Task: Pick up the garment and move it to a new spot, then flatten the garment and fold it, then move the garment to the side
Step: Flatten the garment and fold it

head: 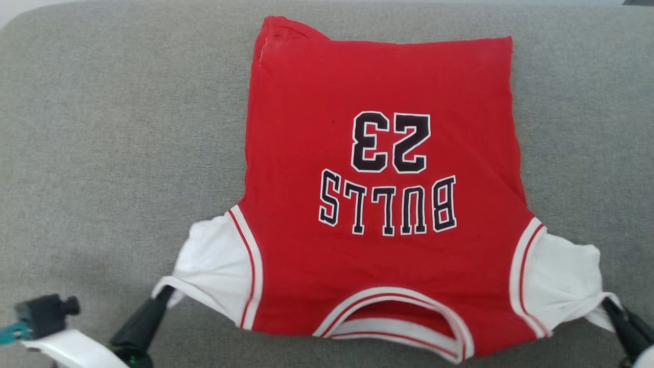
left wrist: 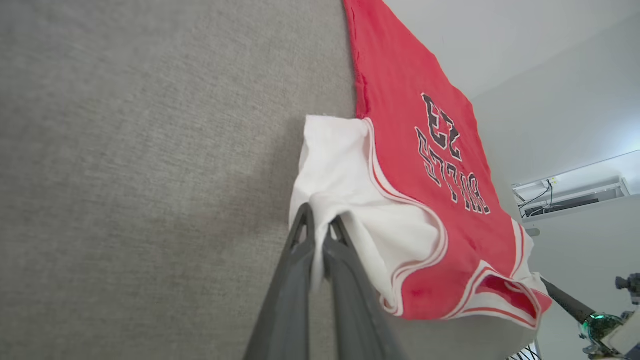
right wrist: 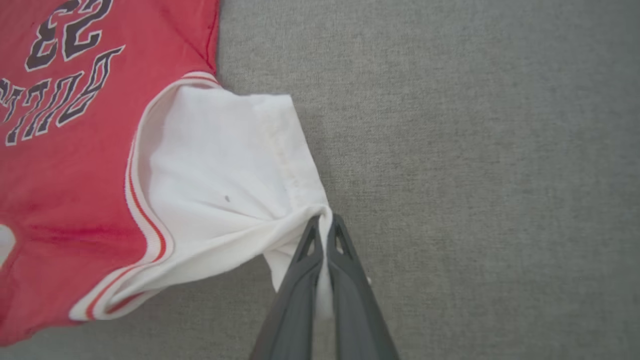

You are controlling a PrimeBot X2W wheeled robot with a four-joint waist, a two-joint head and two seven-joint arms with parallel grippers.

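The left fingers [left wrist: 292, 265] and right fingers [right wrist: 350, 270] each pinch 1 white sleeve of the garment [head: 383, 153], which lies on grey cloth [head: 102, 153].

Head view: my right gripper [head: 610, 306] is cut off by the lower right corner, and its tips are lost in the white sleeve [head: 562, 281] of the garment [head: 378, 76]. My left gripper [head: 164, 294] has its tips covered by the other sleeve's hem.

Right wrist view: the lettering [right wrist: 55, 100] is cropped by the top and left edges.

Head view, top right corner: a dark object [head: 638, 2] is cut off and cannot be identified.

Left wrist view: cabled equipment [left wrist: 565, 197] on a far shelf is too small to tell.
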